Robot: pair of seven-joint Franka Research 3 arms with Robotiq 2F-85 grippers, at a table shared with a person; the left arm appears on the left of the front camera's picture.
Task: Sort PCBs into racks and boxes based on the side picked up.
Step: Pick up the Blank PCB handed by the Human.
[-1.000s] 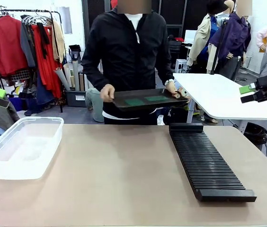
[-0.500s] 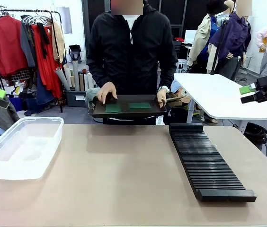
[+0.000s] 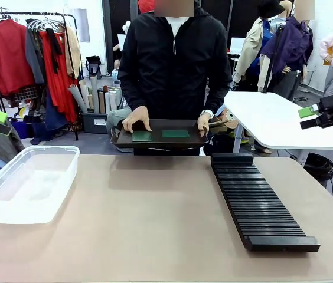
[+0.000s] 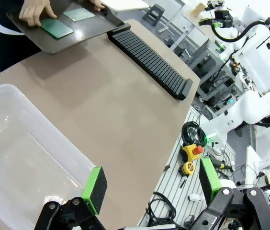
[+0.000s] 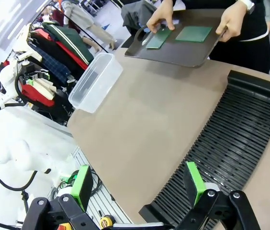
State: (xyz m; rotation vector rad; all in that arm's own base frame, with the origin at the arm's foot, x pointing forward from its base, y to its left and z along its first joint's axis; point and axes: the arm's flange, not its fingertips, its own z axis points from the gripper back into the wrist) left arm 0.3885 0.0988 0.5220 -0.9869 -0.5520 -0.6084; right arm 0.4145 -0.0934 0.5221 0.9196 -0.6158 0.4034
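- Bench, one: you share it with a person standing at the far edge.
- Box, one: clear, on the bench at your left.
- Rack, one: black and slotted, at your right, with its long axis running from the far edge toward you.
- Tray, one: black, held by the person over the far edge.
- End effectors, two: left end effector and right end effector, both spread wide and holding nothing, one at each side of the bench.
- PCBs, two: left board and right board, flat and side by side on the tray.
  - They lie straight across the bench, well apart from both end effectors.
  - Each board lies nearer the arm on its own side.
  - Their long axes seem to run along the tray.
  - The person's fingers touch the left board.
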